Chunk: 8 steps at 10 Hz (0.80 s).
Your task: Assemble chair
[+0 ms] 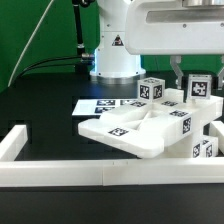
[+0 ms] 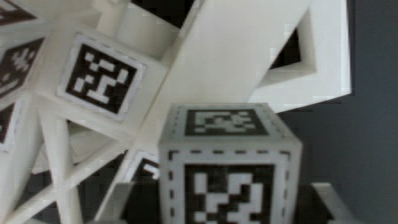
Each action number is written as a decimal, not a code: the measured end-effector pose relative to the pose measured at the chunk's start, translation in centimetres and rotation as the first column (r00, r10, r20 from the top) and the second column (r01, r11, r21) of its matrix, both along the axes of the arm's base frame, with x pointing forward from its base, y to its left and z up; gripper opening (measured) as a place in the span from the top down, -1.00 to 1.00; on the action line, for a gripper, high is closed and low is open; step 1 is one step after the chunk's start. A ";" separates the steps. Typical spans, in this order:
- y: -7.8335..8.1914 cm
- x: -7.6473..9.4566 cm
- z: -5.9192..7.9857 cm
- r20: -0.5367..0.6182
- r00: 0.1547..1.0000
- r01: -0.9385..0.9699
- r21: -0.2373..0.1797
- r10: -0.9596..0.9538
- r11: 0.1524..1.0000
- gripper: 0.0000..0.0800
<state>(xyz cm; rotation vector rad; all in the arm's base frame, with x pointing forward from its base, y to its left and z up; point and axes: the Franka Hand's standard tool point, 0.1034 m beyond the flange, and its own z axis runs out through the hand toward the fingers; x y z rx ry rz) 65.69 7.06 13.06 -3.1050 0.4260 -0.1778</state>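
Observation:
The chair lies in loose white tagged pieces at the exterior view's right. A flat panel (image 1: 128, 130) rests tilted on other parts, with a tagged block (image 1: 150, 90) behind it and smaller blocks (image 1: 205, 150) at the right. My gripper (image 1: 197, 78) comes down from above on an upright tagged block (image 1: 201, 88). In the wrist view this block (image 2: 222, 125) fills the space between my gripper's (image 2: 231, 208) fingers, which are shut on it. Both fingers show dimly beside it. Next to the block are a barred frame (image 2: 54, 165) and another tagged piece (image 2: 98, 75).
The marker board (image 1: 100, 105) lies flat behind the pieces. A low white border rail (image 1: 60, 172) runs along the front and turns back at the exterior view's left (image 1: 14, 143). The robot's base (image 1: 115, 50) stands at the back.

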 end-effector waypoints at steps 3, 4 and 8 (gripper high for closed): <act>-0.8 0.0 0.0 0.000 1.000 0.009 0.000 -0.009 1.000 0.29; -0.8 0.0 0.0 0.000 1.000 0.010 0.000 -0.010 1.000 0.29; -1.1 0.3 0.4 0.006 1.000 0.017 -0.008 -0.017 1.000 0.29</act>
